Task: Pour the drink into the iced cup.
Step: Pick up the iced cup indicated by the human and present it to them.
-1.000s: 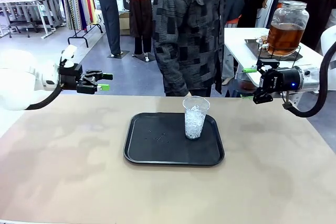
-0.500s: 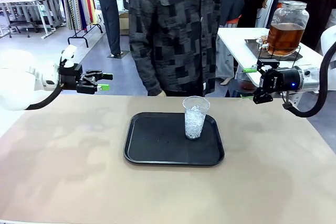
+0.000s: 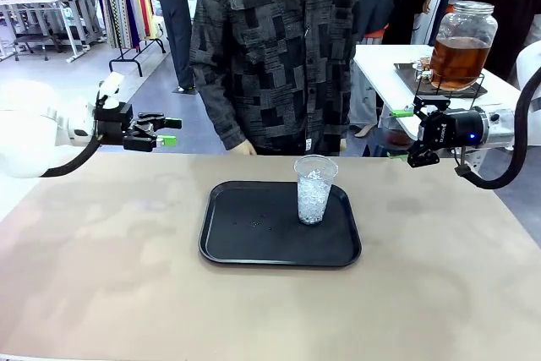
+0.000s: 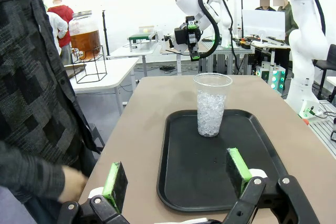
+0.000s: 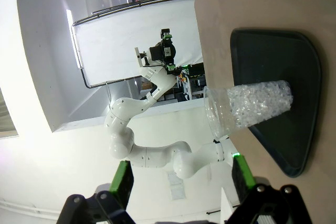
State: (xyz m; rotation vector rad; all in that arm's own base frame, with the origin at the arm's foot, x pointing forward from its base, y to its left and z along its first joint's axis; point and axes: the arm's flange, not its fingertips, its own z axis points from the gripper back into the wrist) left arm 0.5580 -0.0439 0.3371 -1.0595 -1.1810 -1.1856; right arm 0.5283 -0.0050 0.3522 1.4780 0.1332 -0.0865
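Standing upright on the right part of the black tray (image 3: 254,247), the iced cup (image 3: 314,192) sits about midway between the tray's far and near rims, with bare tray to its left and front. The tray lies mid-surface, and open tan surface (image 3: 101,276) stretches on every side of it. The left end effector (image 3: 172,131) hovers above the far left edge with its fingers spread wide, holding nothing. The right end effector (image 3: 401,134) hangs off the far right edge, likewise spread and empty. Beyond it, well apart from the cup, the drink (image 3: 456,61) fills the lower part of a glass jar (image 3: 470,14) on a white side table (image 3: 385,61). A person (image 3: 270,48) stands at the far edge, with one hand (image 3: 244,149) near the tray's far left corner.
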